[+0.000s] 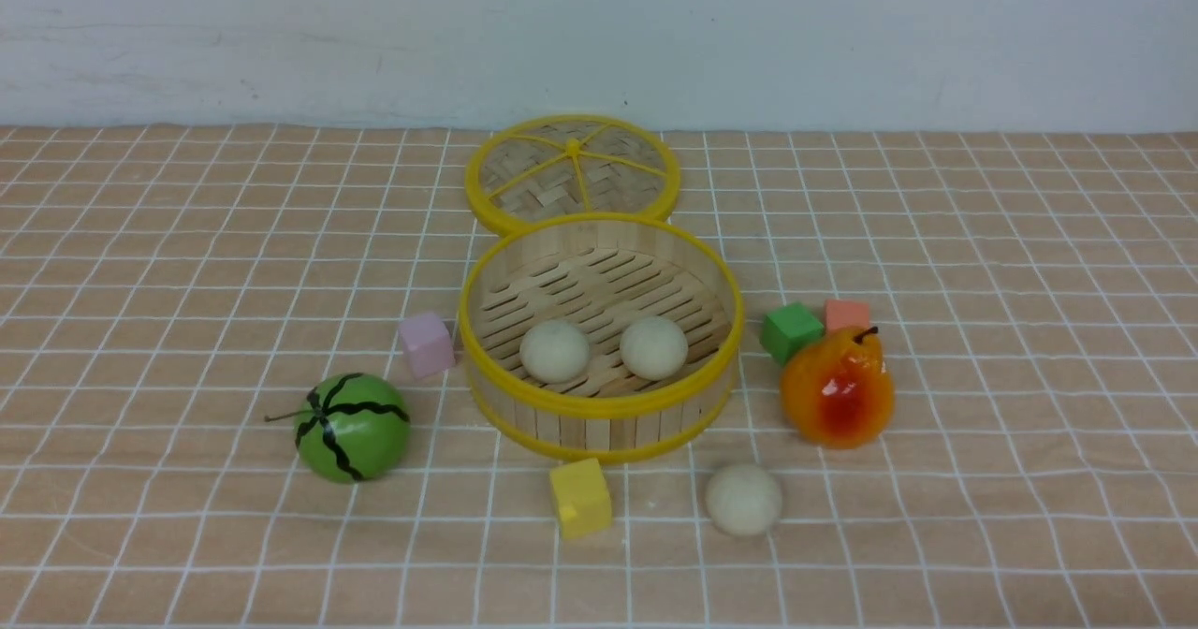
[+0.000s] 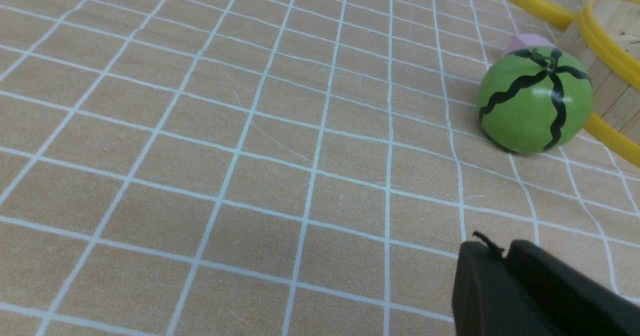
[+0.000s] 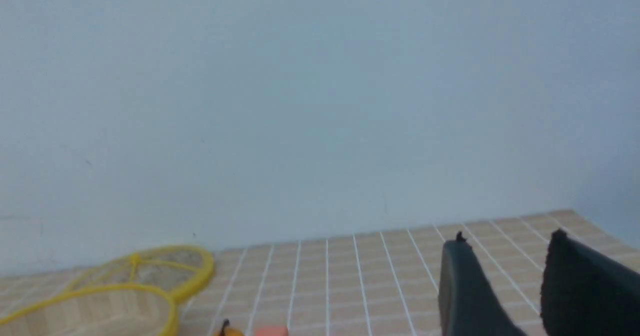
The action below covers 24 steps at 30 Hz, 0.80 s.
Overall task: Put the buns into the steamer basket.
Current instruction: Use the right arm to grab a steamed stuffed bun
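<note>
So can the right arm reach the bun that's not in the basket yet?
Probably yes. The bun lies in the open in front of the basket, with gaps to the yellow block and the pear, and nothing over it. The right gripper is open and empty.

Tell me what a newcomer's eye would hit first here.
The big steamer basket in the middle of the checked cloth, with two buns lying side by side inside it. A third bun sits out on the cloth just in front of it. The green melon to its left and the glossy pear to its right are the brightest spots.
</note>
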Available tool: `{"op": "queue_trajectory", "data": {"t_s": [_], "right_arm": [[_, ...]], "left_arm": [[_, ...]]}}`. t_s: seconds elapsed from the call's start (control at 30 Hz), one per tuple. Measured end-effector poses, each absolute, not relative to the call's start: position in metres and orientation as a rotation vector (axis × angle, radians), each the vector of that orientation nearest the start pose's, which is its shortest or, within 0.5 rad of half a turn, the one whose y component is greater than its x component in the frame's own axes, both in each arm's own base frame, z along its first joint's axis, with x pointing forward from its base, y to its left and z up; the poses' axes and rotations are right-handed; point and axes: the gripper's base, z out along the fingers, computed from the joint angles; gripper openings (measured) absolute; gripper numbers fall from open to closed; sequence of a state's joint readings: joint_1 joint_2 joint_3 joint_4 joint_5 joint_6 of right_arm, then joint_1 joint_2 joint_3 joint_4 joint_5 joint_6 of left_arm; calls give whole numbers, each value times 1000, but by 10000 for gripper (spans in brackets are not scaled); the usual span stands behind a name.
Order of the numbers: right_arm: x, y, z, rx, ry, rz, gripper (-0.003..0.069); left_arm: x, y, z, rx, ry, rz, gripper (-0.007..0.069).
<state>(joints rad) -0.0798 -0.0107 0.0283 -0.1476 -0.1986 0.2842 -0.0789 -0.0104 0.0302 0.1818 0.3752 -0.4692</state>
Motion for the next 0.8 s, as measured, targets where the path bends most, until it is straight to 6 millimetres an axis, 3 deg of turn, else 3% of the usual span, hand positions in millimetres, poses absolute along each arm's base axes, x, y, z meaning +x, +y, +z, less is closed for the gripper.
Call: {"op": "queue_trajectory", "data": {"t_s": [0.2,0.4,0.53,0.67,0.8], "right_arm": [[51,-2,233,201,1255,173,241],[44,-4,291,288,1272,244,241],[57,-6,331,362,1502,219,241],[77,-9,338,420,1696,199,241],[114,-12,321,474,1917,170,241]], "left_arm": [[53,2,170,-252,1860,-199,61],[53,2,170,-253,1861,-198,68],[53,2,170,-253,1861,-198,68],[53,2,170,-253,1861,-198,70],[53,2,170,-253,1861,-198,73]]}}
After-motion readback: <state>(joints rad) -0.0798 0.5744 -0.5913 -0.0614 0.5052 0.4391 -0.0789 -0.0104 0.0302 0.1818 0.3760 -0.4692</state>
